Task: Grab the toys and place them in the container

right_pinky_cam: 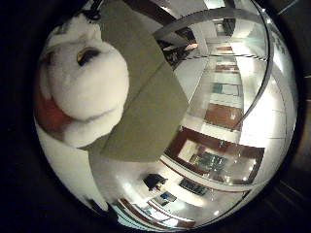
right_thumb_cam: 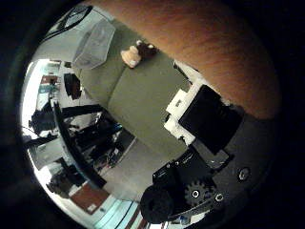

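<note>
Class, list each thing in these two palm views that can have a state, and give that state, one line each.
white plush toy: close against the palm, off the couch.
small plush toy: lying on the green couch, not in the container.
clear container: resting on the couch beside the small toy; contents cannot be told.
hand: fingers curled round an orange furry part.

Office-like hall, olive sofa, glass partitions

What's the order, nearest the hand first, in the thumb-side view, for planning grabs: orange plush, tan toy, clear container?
1. orange plush, against the palm
2. tan toy, on the couch
3. clear container, beyond it
</note>
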